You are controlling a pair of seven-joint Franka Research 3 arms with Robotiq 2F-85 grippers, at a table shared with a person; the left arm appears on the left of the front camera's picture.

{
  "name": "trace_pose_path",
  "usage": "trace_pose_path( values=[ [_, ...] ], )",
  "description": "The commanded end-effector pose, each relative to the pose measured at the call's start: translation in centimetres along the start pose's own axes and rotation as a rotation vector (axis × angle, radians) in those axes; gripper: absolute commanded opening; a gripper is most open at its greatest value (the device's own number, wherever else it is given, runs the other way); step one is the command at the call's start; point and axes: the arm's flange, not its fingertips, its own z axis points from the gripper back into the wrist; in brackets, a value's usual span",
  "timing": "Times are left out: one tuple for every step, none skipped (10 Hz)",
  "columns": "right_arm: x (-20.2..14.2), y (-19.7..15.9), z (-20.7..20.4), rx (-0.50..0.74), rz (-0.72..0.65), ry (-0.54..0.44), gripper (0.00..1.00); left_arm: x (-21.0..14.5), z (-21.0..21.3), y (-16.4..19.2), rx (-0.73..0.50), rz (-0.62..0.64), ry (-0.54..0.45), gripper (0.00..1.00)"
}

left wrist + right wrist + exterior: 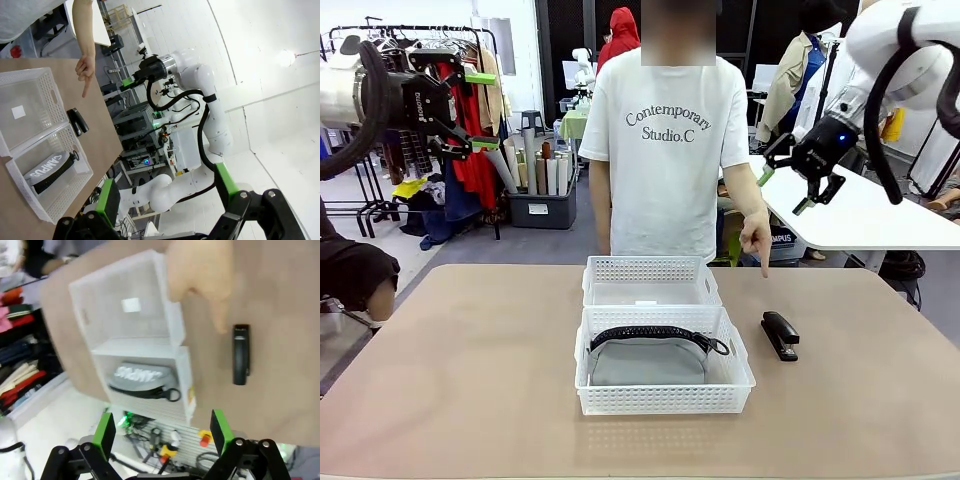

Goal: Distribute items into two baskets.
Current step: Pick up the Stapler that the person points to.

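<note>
Tan table (450, 360), pouch (647, 362) in nearer basket (665, 400)

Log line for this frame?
pouch: in near basket | stapler: on table, hand pointing at it | left claw: open, raised | right claw: open, raised

The pouch (648, 360) lies in the nearer basket (665, 401), the stapler (780, 334) on the table (470, 380) to its right.

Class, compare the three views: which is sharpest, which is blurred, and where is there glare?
Front view: sharp, evenly lit, stapler crisp. Left wrist view: tilted, with glare around a lamp. Right wrist view: blurred throughout, the person's hand smeared.
</note>
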Motion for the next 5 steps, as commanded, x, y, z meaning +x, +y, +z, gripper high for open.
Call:
trace_pose_path(
  values=[
    [0.0,0.9,-0.9,-0.206,-0.024,0.009,1.00,0.0,-0.1,-0.1,-0.003,0.006,-0.006,1.00],
    [-0.5,0.9,-1.8,-0.298,-0.011,0.012,1.00,0.0,-0.1,-0.1,-0.003,0.006,-0.006,1.00],
    [-1.2,0.7,-2.6,-0.418,0.020,-0.010,1.00,0.0,-0.1,-0.1,-0.003,0.006,-0.006,1.00],
    [-1.8,0.4,-3.7,-0.478,0.034,0.012,1.00,0.0,-0.1,-0.1,-0.003,0.006,-0.006,1.00],
    [-2.3,0.0,-4.6,-0.486,0.050,0.031,1.00,0.0,-0.1,-0.1,-0.003,0.006,-0.006,1.00]
  ],
)
